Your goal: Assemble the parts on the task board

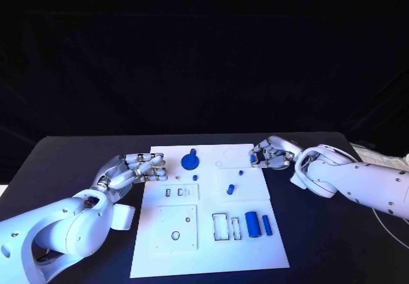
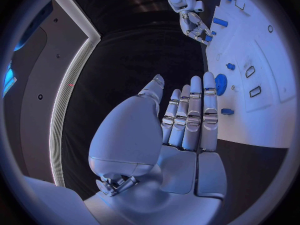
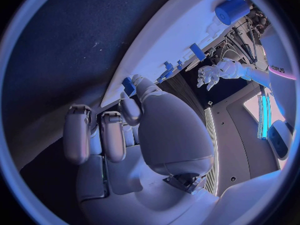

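Observation:
The white task board point(image 1: 208, 236) lies in the middle of the table. On it are a round blue part point(image 1: 190, 160), two small blue pieces point(image 1: 195, 177) point(image 1: 240, 173), a short blue peg point(image 1: 230, 189), a blue cylinder point(image 1: 252, 223) and a thin blue bar point(image 1: 266, 225). My left hand point(image 1: 136, 168) hovers at the board's left edge near the round part, fingers straight and together, holding nothing point(image 2: 187, 115). My right hand point(image 1: 271, 152) sits at the board's upper right edge with loosely bent fingers and a small blue piece in them point(image 3: 137, 130).
Rectangular and round recesses point(image 1: 226, 226) are cut into the board's lower half. A black table point(image 1: 77, 154) surrounds the board, with free room on both sides. The white block point(image 1: 122, 216) beside the board's left edge is part of my left arm.

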Controlling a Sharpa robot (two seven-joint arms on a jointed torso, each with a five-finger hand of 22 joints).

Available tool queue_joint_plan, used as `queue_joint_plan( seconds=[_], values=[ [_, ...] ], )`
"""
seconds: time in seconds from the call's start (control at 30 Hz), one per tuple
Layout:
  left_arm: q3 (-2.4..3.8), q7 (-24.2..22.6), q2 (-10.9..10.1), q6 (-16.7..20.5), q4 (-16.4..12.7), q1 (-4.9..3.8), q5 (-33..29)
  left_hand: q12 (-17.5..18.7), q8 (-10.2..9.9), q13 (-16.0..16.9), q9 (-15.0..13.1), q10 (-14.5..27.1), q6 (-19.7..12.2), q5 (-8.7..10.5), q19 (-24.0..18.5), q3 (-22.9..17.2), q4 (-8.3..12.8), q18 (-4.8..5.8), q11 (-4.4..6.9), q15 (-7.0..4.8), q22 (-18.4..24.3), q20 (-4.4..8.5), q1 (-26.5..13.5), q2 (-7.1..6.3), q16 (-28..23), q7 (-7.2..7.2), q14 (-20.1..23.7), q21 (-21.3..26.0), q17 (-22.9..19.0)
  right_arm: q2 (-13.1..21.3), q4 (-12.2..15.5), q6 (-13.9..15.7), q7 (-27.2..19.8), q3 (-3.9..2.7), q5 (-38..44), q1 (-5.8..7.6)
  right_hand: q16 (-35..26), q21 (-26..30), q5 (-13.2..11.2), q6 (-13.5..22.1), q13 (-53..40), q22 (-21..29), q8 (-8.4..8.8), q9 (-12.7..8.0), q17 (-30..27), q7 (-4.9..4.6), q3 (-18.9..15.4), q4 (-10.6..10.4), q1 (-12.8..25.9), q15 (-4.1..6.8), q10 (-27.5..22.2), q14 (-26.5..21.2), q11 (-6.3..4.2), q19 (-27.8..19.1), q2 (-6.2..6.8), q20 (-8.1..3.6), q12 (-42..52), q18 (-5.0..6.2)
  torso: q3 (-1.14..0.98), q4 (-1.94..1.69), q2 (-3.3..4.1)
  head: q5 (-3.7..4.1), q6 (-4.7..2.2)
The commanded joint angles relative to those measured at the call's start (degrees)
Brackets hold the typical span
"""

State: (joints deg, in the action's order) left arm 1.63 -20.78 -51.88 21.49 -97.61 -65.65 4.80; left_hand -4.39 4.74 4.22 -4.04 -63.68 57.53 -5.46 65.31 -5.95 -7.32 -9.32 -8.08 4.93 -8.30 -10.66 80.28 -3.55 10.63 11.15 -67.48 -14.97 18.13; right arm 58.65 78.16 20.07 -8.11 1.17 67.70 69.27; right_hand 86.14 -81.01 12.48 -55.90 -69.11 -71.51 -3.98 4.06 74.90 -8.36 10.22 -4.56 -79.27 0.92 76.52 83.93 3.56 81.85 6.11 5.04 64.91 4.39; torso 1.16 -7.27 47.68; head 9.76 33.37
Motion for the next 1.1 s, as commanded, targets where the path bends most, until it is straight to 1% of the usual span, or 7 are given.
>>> queue_joint_plan(
  seconds=[0.03, 0.23, 0.47, 0.83, 0.9, 0.97, 1.1],
  values=[
    [0.03, -0.2, 0.1, -1.1, 0.0, -0.04, 0.2, 0.2, -0.3, -0.1, 0.0, 0.0, -0.2, 0.27, -0.4, -0.1, 0.4, -0.76, -0.21, 0.14, 0.1, -0.02, -0.2, 0.28, -0.2, 0.36, 0.4, 0.3, 0.1, -0.3, -0.1, -0.8, -0.4, 0.00, 0.9, -0.13, 0.3, 0.0, -0.7, -0.6, -0.1, -0.1, -0.40, 0.1, 9.0, -0.11, 0.1, 0.4, -0.4, 0.17, 0.2, 4.7, -0.31, 0.0, -0.71, -0.18, 0.4, -0.62, 0.04, -0.02, -0.02, 0.01, 0.14],
    [0.03, -0.1, 0.1, -1.1, 0.0, -0.04, 0.2, 0.2, -0.3, -0.1, 0.0, 0.0, -0.2, 0.27, -0.4, -0.2, 0.4, -0.77, -0.21, 0.15, 0.1, -0.02, -0.2, 0.31, -0.2, 0.37, 0.4, 0.3, 0.1, -0.6, -0.5, -1.0, -0.2, 0.00, 0.9, -0.16, 0.4, -0.1, -1.6, -1.9, -0.5, -0.4, -0.89, 0.2, 9.2, 0.08, 0.4, 0.5, -0.2, 0.27, 0.5, 4.7, -0.47, 0.1, -1.65, -0.25, 0.8, -0.66, 0.01, 0.05, -0.04, -0.11, 0.41],
    [0.03, -0.1, 0.1, -1.0, 0.0, -0.04, 0.2, 0.2, -0.3, -0.1, 0.0, 0.0, -0.2, 0.27, -0.4, -0.2, 0.4, -0.77, -0.21, 0.15, 0.1, -0.02, -0.2, 0.31, -0.2, 0.37, 0.4, 0.3, 0.1, -0.7, -0.6, -0.9, -0.2, 0.00, 1.1, -0.17, 0.5, -0.3, -1.9, -5.1, -1.1, -0.7, -2.36, 0.8, 9.4, 1.10, 1.6, 1.0, -0.7, 0.90, 1.0, 4.8, -1.30, 0.3, -2.88, -0.70, 1.4, -0.71, 0.03, 0.00, -0.07, -0.02, 0.57],
    [0.03, 0.0, 0.0, -1.1, 0.0, -0.04, 0.2, 0.2, -0.3, -0.1, 0.0, 0.0, -0.2, 0.27, -0.4, -0.2, 0.4, -0.77, -0.22, 0.15, 0.1, -0.03, -0.2, 0.34, -0.3, 0.39, 0.4, 0.3, 0.1, -0.7, -0.4, -0.2, -0.4, -0.01, 1.0, -0.17, 0.6, -0.4, -2.1, -6.0, -1.2, -1.0, -2.69, 1.0, 9.7, 1.48, 2.3, 1.3, -0.9, 1.21, 1.1, 4.9, -1.64, 0.4, -3.35, -1.02, 1.5, -0.76, 0.03, 0.04, -0.06, 0.02, 0.61],
    [0.03, 0.0, 0.0, -1.1, 0.0, -0.04, 0.2, 0.2, -0.3, -0.1, 0.0, 0.0, -0.2, 0.27, -0.4, -0.2, 0.4, -0.77, -0.22, 0.15, 0.1, -0.03, -0.2, 0.34, -0.3, 0.39, 0.4, 0.3, 0.1, -0.7, -0.3, 0.4, -0.6, -0.01, 0.7, -0.17, 0.6, -0.5, -2.2, -6.5, -1.3, -1.1, -2.91, 1.1, 9.7, 1.66, 2.7, 1.5, -1.0, 1.33, 1.3, 4.9, -1.79, 0.5, -3.77, -1.13, 1.6, -0.80, 0.00, 0.03, -0.06, 0.01, 0.66],
    [0.03, 0.0, 0.0, -1.1, 0.0, -0.04, 0.2, 0.2, -0.3, -0.1, 0.0, 0.0, -0.2, 0.27, -0.4, -0.2, 0.4, -0.77, -0.22, 0.15, 0.1, -0.03, -0.2, 0.34, -0.3, 0.39, 0.4, 0.3, 0.1, -0.7, -0.2, 0.8, -0.7, -0.01, -0.2, -0.17, 0.7, -0.6, -3.6, -7.5, -1.6, -1.2, -3.40, 1.4, 9.9, 2.09, 3.7, 1.8, -1.5, 1.63, 1.6, 4.9, -2.18, 0.6, -4.82, -1.38, 1.9, -0.81, -0.01, 0.04, -0.07, 0.02, 0.70],
    [0.03, 0.0, 0.0, -1.1, 0.1, -0.04, 0.2, 0.2, -0.3, -0.1, 0.0, 0.0, -0.2, 0.27, -0.4, -0.2, 0.4, -0.77, -0.22, 0.15, 0.1, -0.03, -0.2, 0.34, -0.3, 0.39, 0.4, 0.3, 0.1, -0.6, -0.1, 2.0, -0.2, -0.04, -1.8, -0.10, 0.9, -0.6, -4.5, -8.1, -1.9, -1.3, -3.70, 1.6, 10.2, 2.47, 4.9, 1.9, -1.6, 1.90, 1.9, 5.0, -2.45, 0.6, -6.31, -1.66, 2.1, -0.84, 0.04, -0.04, -0.10, 0.09, 0.72]
  ],
)
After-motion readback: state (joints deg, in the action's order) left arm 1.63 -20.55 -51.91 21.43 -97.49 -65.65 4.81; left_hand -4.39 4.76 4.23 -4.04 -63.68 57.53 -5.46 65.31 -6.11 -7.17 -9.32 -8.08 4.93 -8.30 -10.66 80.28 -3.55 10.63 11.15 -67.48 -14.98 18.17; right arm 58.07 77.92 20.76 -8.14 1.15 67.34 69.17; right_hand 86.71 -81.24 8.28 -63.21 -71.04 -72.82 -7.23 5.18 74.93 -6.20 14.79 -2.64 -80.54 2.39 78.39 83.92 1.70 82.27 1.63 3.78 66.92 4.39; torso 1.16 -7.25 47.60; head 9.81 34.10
